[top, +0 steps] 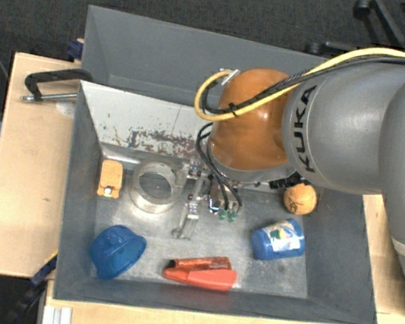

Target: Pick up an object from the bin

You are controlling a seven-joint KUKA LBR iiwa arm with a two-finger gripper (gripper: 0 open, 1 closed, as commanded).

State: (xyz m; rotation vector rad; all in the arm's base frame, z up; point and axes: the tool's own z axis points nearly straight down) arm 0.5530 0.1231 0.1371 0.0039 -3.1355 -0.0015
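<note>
**Robot arm reaching into a grey bin, its tool hanging just beside a round silver tin**

Camera view, looking down from above: a grey metal bin point(77, 198) is sitting in the middle of the scene, holding a handful of small things spread apart on its floor. A large grey arm point(363, 123) is coming in from the right, with an orange cover point(251, 123) at its wrist and a yellow cable point(342, 61) looping over it.

Below the cover, the tool point(184, 227) is pointing down toward the bin floor near its centre. How far open the tool is, and whether it has hold of anything, cannot be told from here.

The thing nearest to it is a round silver tin point(153, 188), lying just to the tool's left, toward the far side of the floor. Whether the two are touching cannot be told.

Left of the tin, a small tan block point(110, 179) is resting near the left wall. In the near left corner a blue cap-shaped thing point(117, 251) is lying. Near the front wall, nearer than the tool and slightly to its right, a red and orange hand tool point(201, 271) is lying flat. To the tool's right a crumpled blue and white packet point(279, 239) is sitting, and farther back on the right a brown ball point(299, 198) is resting close under the arm.
</note>
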